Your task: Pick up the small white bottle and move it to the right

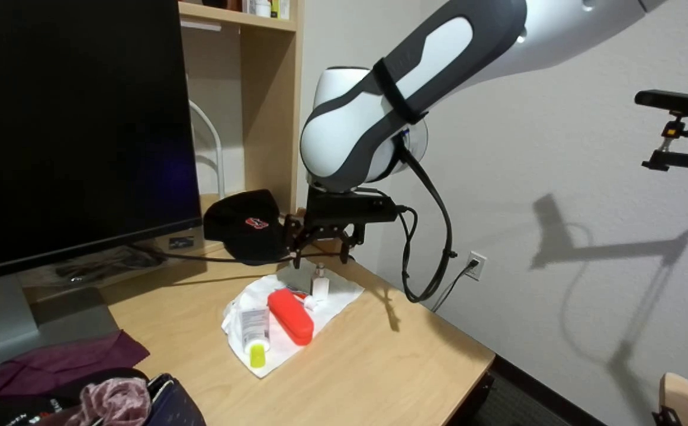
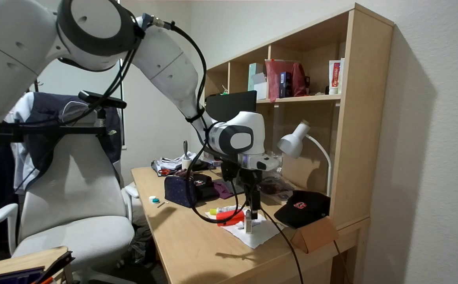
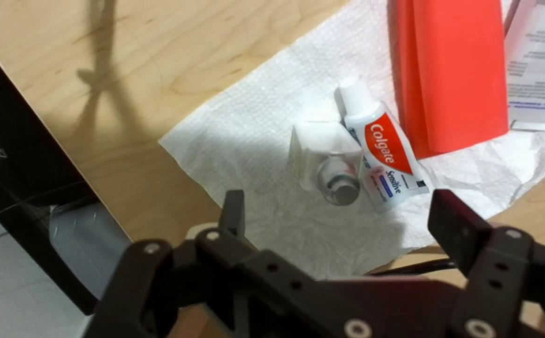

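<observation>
White-and-grey robot arm [image 1: 447,41] slanting down from the upper right in an exterior view, wrist [image 1: 335,145] bent, black gripper [image 1: 321,260] pointing downward, fingers [image 3: 233,213] spread wide apart

- Paper towel [image 1: 344,290] on the desk [image 1: 356,378]
- Red case [image 1: 291,316] lying on the towel
- Yellow-green-capped tube [image 1: 255,328], left of the case in an exterior view
- Dark monitor [image 1: 77,130], farther left there

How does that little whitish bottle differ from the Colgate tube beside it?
The bottle stands upright, while the tube lies down. The bottle has a grey top; the tube has a white cap. The bottle's body looks plain, whereas the tube carries a red Colgate patch. Both rest on the white sheet.
</observation>
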Robot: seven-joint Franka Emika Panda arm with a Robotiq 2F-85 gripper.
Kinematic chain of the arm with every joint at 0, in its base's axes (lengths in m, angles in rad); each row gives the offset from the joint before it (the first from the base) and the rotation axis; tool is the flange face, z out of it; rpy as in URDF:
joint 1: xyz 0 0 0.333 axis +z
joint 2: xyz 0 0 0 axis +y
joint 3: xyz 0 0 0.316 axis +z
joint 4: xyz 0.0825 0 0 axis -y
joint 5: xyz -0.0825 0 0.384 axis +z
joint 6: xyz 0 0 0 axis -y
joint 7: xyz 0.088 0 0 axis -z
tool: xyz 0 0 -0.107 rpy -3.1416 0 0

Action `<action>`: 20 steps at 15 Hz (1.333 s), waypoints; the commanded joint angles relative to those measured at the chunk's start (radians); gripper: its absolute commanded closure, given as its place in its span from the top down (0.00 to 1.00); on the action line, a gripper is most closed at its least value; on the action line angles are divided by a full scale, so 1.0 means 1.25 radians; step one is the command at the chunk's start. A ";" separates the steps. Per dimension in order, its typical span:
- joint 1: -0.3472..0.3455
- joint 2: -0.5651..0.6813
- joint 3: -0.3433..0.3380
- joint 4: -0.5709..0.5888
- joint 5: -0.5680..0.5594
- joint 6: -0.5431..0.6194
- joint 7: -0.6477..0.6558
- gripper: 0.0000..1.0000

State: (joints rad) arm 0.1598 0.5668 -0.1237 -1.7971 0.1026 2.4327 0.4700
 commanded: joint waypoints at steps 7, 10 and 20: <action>-0.001 0.004 0.004 0.004 -0.020 -0.035 0.030 0.39; -0.002 0.007 0.006 0.008 -0.020 -0.042 0.026 0.20; -0.015 -0.033 0.004 -0.032 -0.042 -0.038 -0.017 0.06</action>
State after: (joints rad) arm 0.1607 0.5704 -0.1196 -1.7916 0.0881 2.4011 0.4742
